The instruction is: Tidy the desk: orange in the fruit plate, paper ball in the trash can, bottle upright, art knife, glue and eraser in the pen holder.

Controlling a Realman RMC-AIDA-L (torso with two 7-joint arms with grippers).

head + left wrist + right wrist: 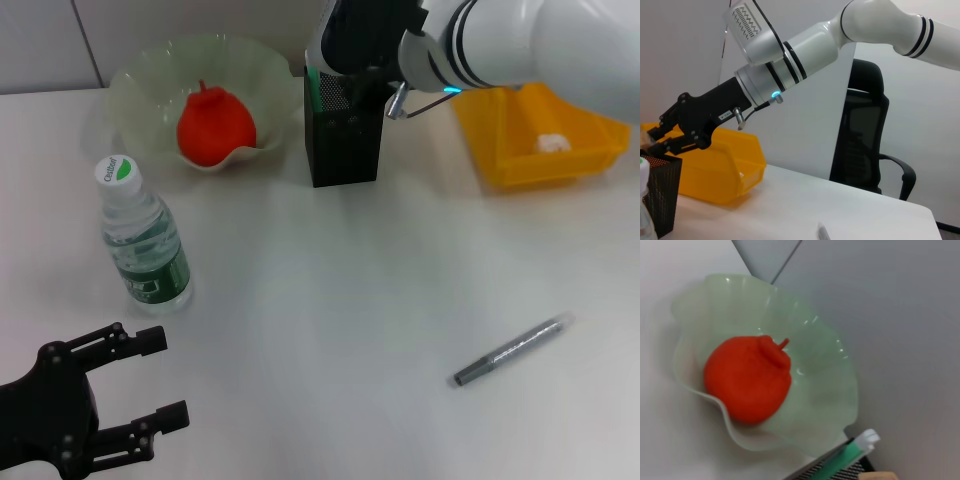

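Most of the tidying looks done. The orange (pixel 214 125) sits in the fruit plate (pixel 140 80), upper left. The paper ball (pixel 551 143) lies in the trash can (pixel 500 160), upper right. The bottle (pixel 144 240) stands upright at the left. A grey pen-like tool (pixel 510 350) waits alone, lower right. The right gripper (pixel 657 140) hangs over the pen holder (pixel 342 150), fingers a little apart. The left gripper (pixel 150 385) rests spread wide, lower left.

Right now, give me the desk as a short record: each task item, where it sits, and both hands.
orange: in the fruit plate
paper ball: in the trash can
bottle: upright on the desk, near the left hand
pen holder: beside the fruit plate, a green-and-white stick inside
grey pen-like tool: lying on the desk
left hand: open, empty
right hand: over the pen holder
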